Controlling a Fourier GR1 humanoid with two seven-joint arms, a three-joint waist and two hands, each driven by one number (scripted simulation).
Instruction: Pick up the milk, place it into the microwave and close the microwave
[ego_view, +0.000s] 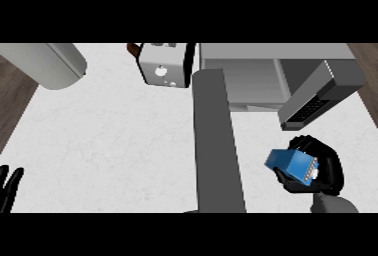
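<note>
My right hand (322, 167) is at the lower right of the head view, fingers curled round a blue milk carton (290, 163) that it holds above the white counter. The microwave (251, 75) stands at the back right with its cavity showing. Its door (216, 140) hangs open, seen edge-on as a long grey slab running toward me, just left of the carton. The microwave's dark control panel (317, 100) lies beyond the hand. My left hand (9, 187) rests at the lower left edge with fingers straight.
A silver toaster (164, 65) stands at the back centre, left of the microwave. A large pale grey rounded object (52, 65) lies at the back left. Dark wood floor borders the white counter (111, 145) on the left and right.
</note>
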